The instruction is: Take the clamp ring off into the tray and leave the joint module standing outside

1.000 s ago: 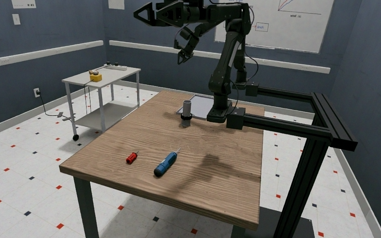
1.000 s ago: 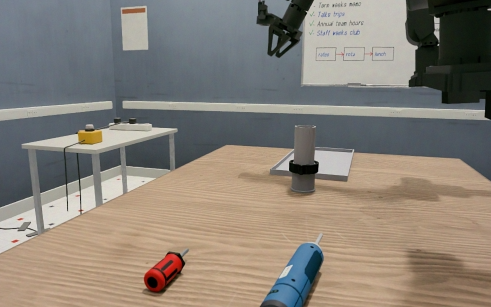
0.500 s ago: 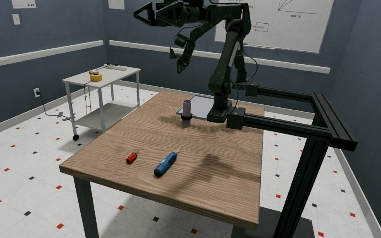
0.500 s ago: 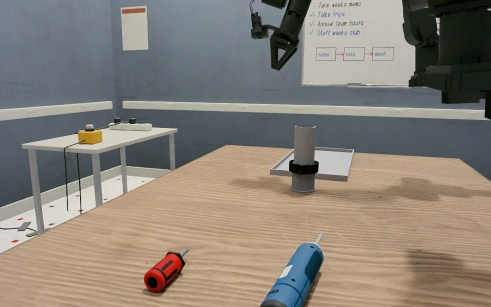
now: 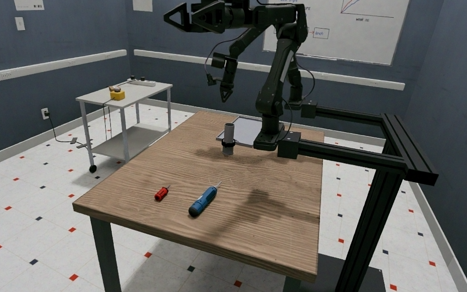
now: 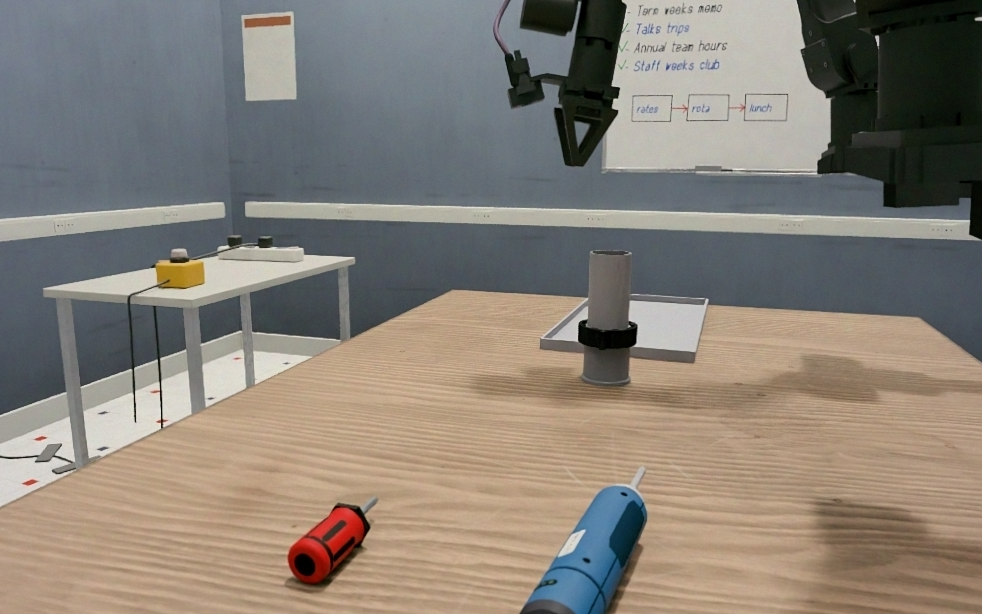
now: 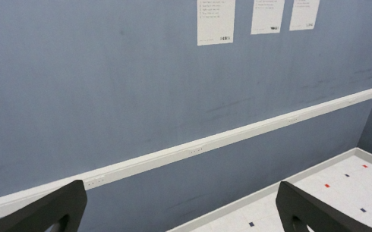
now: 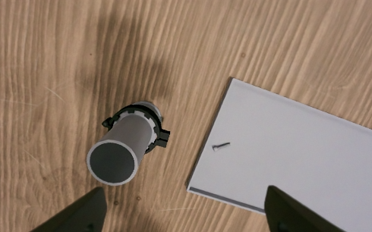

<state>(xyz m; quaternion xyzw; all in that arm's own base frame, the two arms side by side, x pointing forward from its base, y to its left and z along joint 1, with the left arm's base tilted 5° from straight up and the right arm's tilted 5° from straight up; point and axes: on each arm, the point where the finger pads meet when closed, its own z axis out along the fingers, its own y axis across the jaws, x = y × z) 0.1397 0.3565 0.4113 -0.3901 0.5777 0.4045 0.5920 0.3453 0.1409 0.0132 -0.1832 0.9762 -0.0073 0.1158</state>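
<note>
The grey joint module (image 5: 228, 150) (image 6: 605, 368) stands upright on the table, outside the tray (image 5: 247, 131) (image 6: 670, 326) (image 8: 302, 155). The grey link tube (image 5: 229, 131) (image 6: 609, 284) (image 8: 131, 130) rises from it. The black clamp ring (image 5: 228, 143) (image 6: 607, 335) (image 8: 163, 139) is around the joint; its lugs face the tray in the right wrist view. A small screw (image 8: 221, 146) lies in the tray. My right gripper (image 5: 225, 101) (image 6: 576, 163) (image 8: 185, 195) is open and empty, pointing down high above the table. My left gripper (image 5: 179, 17) (image 7: 181, 189) is open and empty, raised and level, facing the wall.
A blue electric screwdriver (image 5: 202, 201) (image 6: 594, 537) and a short red screwdriver (image 5: 161, 194) (image 6: 328, 543) lie on the near part of the table (image 5: 264, 232). The left arm's base and the black frame (image 5: 347, 154) stand along the right edge in the top view.
</note>
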